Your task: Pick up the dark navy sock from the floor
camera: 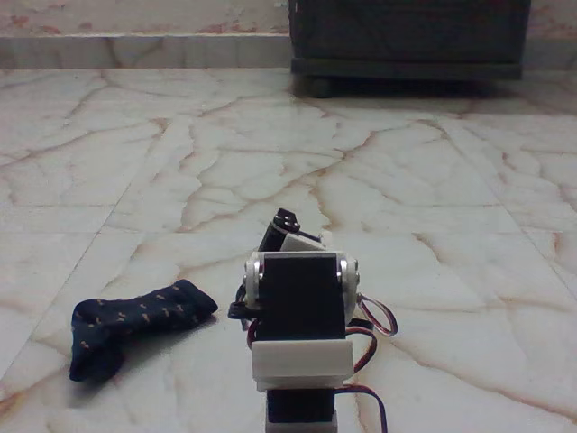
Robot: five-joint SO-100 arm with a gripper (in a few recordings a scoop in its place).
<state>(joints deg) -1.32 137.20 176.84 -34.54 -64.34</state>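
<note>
The dark navy sock [135, 325] lies bent on the floor [406, 180] at the lower left, its rows of tiny orange specks facing up. My white and black arm [302, 316] is folded up at the bottom centre, seen from behind, just right of the sock's toe end and not touching it. Part of the gripper [290, 233], a black servo with a white piece, peeks out above the arm's upper block. Its fingers are hidden behind the arm, so how its jaws stand cannot be made out.
A dark cabinet [410, 36] on feet stands at the back right against a low wall ledge [135, 50]. Red and black wires [374, 325] loop out at the arm's right side. Marble tiles stretch wide ahead of the arm.
</note>
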